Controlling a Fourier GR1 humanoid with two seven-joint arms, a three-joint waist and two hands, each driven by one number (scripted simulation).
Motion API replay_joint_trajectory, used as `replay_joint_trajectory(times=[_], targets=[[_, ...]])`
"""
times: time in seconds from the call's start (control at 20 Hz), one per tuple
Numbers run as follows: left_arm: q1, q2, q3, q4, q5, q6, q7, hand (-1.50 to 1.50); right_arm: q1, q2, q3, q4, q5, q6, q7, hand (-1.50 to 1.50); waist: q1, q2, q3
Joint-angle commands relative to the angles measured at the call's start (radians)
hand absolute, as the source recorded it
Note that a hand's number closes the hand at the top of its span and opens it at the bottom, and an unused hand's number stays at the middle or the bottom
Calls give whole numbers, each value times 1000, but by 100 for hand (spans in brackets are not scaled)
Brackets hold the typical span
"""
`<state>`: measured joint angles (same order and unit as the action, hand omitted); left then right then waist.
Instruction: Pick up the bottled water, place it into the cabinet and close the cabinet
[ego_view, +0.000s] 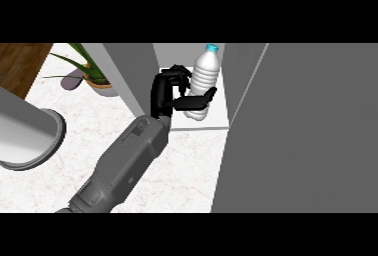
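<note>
Left hand (176, 92) is curled round the water bottle (204, 75), thumb across its lower body, holding it upright so it passes between the cabinet (310, 130) walls. The bottle stands in the opening, cap up; release appears pending. The door is not yet closed. Right hand not visible.

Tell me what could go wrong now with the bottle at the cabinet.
1. The hand holds the bottle from the side, inside the cabinet; the tall bottle may tip on release.
2. It seems near the shelf's front edge, so a pull-back could drag it off.
3. The open door stands close by; closing it early could strike the forearm.
</note>
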<state>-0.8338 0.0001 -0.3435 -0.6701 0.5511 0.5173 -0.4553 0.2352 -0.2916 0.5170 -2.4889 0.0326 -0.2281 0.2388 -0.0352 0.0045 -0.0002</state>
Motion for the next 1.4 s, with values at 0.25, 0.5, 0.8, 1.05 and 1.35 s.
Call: replay_joint_trajectory(times=[0.25, 0.5, 0.8, 1.05, 1.35], targets=[[-98, 0, 37, 237, 24, 56, -110, 150, 76, -34, 16, -142, -22, 37, 13, -150, -19, 5, -1], [-156, 0, 60, 352, 20, 91, -170, 150, 79, -32, -23, -77, -68, 72, -51, -150, -34, 13, -1], [-267, 0, 78, 465, -26, 131, -158, 150, 62, -35, -48, -83, -71, 80, -55, -150, -41, 17, -1], [-286, 1, 91, 536, -50, 110, -184, -150, 118, -41, -39, -79, -84, 102, -106, -150, -48, 19, 0], [-323, 6, 126, 558, -32, 67, -184, -150, 96, -22, -52, -30, -90, 113, -126, -150, -47, 24, -1]])
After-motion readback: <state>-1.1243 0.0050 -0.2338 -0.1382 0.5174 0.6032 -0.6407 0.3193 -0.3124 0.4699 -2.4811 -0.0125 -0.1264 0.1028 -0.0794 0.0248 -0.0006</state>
